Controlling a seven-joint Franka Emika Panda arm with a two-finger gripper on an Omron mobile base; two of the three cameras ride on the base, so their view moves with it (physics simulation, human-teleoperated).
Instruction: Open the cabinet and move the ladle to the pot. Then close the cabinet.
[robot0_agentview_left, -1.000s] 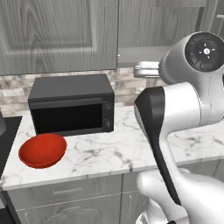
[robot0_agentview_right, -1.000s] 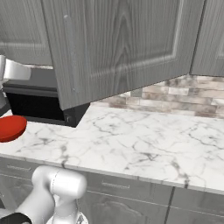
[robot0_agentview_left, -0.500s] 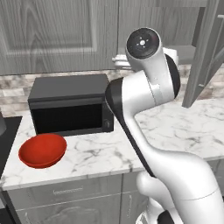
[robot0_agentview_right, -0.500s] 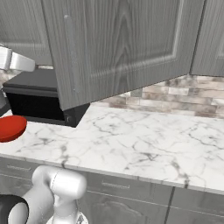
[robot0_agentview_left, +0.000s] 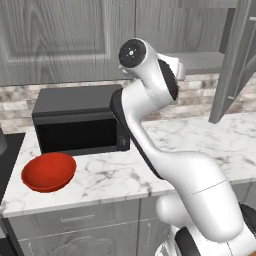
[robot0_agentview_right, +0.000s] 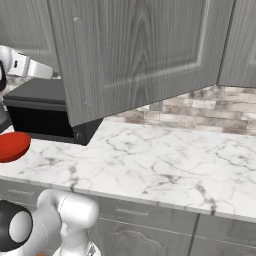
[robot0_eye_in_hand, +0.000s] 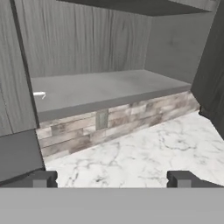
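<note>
Arm has swung left toward the open cabinet (robot0_agentview_right: 145, 55) within the last second. End effector (robot0_eye_in_hand: 111, 179) fingers apart, empty. Ladle (robot0_eye_in_hand: 39, 94) lies on the cabinet shelf, ungrasped.

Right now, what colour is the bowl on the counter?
Red. The bowl shows best in the left base view, beside the black microwave.

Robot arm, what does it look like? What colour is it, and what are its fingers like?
The arm is smooth, glossy white, made of thick rounded tube-like links. Where the links meet there are dark grey or black bands, and one joint has a round dark cap with small pale marks. No loose cables show. In the hand view, the two fingers are small, blocky and dark grey.
</note>
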